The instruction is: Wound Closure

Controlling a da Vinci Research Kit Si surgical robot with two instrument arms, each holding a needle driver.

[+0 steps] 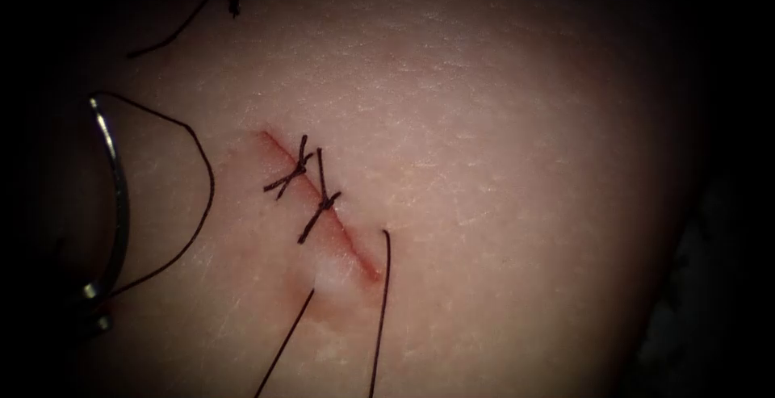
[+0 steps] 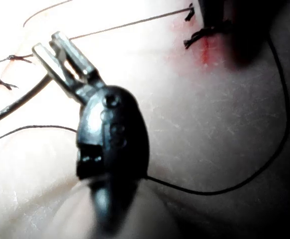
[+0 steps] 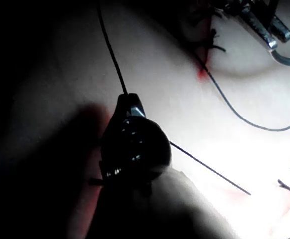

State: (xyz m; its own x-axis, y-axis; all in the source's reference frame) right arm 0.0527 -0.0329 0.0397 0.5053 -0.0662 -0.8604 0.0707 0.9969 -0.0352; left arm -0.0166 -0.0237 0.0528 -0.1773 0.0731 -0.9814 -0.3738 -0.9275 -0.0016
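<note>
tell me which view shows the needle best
The endoscope view: the needle shows nearly its whole curve, lying left of the cut, its lower end at the left tool. The left wrist view shows a short stretch held in that tool's jaws. The right wrist view shows a bit of its curve by the same tool.

We counted one tissue (image 1: pixel 500 123) with more than one cut (image 1: pixel 319 204). Two knots (image 1: pixel 295 170) crossed the cut being sewn. One needle (image 1: pixel 117 204) lay left of the cut, out of the tissue. Two strands (image 1: pixel 379 317) of thread ran off from the cut's lower end, and a third looped from the needle. One loose thread end (image 1: pixel 173 31) and one small scrap (image 1: pixel 234 1) lay far up on the left. In the wrist views we counted two tools, left tool (image 2: pixel 52 47) and right tool (image 3: pixel 130 102).
</note>
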